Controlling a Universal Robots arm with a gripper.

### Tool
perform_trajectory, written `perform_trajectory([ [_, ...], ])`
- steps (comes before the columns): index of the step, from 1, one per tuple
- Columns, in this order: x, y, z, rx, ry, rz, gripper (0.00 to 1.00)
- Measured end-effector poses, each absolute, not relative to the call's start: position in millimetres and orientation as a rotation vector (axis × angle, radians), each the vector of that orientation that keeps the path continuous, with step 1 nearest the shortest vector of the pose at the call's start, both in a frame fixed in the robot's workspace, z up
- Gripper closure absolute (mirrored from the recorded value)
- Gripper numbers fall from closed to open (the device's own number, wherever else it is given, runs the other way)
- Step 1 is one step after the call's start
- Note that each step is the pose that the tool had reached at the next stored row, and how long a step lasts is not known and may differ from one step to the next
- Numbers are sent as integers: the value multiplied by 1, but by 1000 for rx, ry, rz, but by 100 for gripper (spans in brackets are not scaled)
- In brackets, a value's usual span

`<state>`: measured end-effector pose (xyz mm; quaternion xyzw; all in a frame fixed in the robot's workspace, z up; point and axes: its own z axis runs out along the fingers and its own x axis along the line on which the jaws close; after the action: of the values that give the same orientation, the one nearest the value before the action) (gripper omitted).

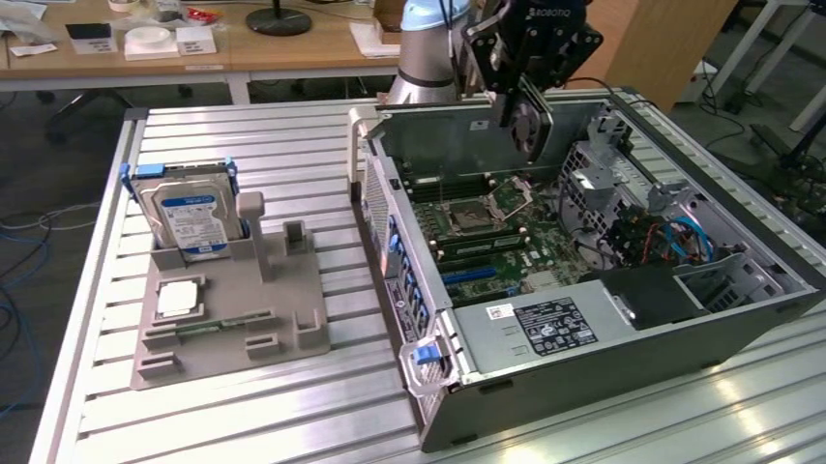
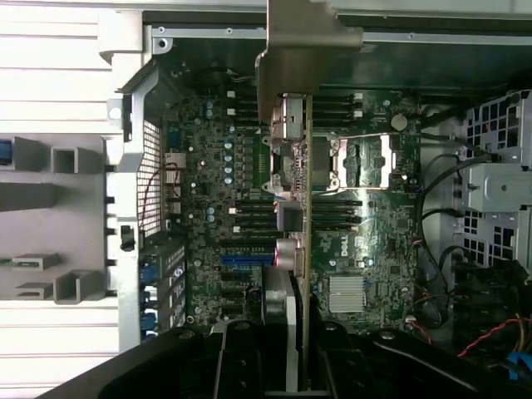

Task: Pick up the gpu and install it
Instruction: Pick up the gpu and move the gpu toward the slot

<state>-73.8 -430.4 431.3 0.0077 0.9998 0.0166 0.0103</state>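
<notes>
Black gripper pinches the gpu upright over the open case's motherboard, upper centre of the exterior view.

Light is even and fairly bright. In the exterior view, glare streaks the desk slats, while the computer case interior stays dim. In the wrist view the slats wash out white and the gpu bracket has a dull sheen.

One gpu, one hard drive, one computer case, one holder.
</notes>
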Motion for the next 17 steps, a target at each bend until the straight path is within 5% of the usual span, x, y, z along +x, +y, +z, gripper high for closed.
perform_trajectory([
  [17, -22, -430, 431, 23, 3122, 52, 72],
])
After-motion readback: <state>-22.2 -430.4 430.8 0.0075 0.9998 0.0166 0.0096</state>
